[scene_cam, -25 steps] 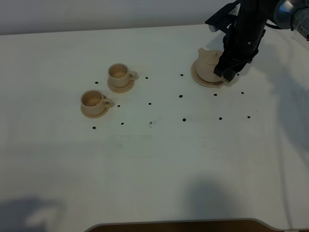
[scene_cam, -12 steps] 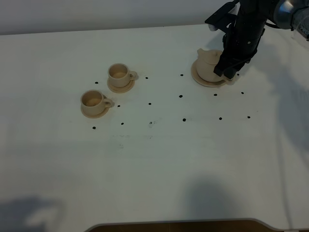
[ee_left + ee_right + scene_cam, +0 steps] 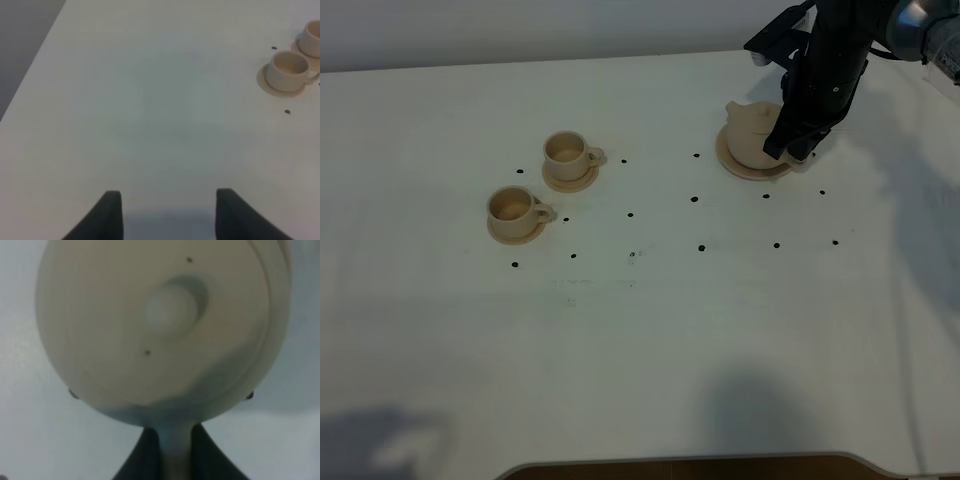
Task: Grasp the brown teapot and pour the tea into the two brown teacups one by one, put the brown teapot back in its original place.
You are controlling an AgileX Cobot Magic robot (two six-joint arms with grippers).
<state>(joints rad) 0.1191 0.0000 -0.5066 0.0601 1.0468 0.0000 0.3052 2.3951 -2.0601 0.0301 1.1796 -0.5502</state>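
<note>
I worried the brown teapot point(image 3: 748, 135) could swing when I lifted it, because the right gripper point(image 3: 173, 432) only pinched its thin loop handle point(image 3: 175, 460). Then tea could spill, or the lid could slide off. The teapot sat on its big saucer point(image 3: 745, 173) in the upper right of the high view. It was touching the gripper, just to its left. The left gripper point(image 3: 167, 215) was spread wide over bare tabletop point(image 3: 150, 100).
</note>
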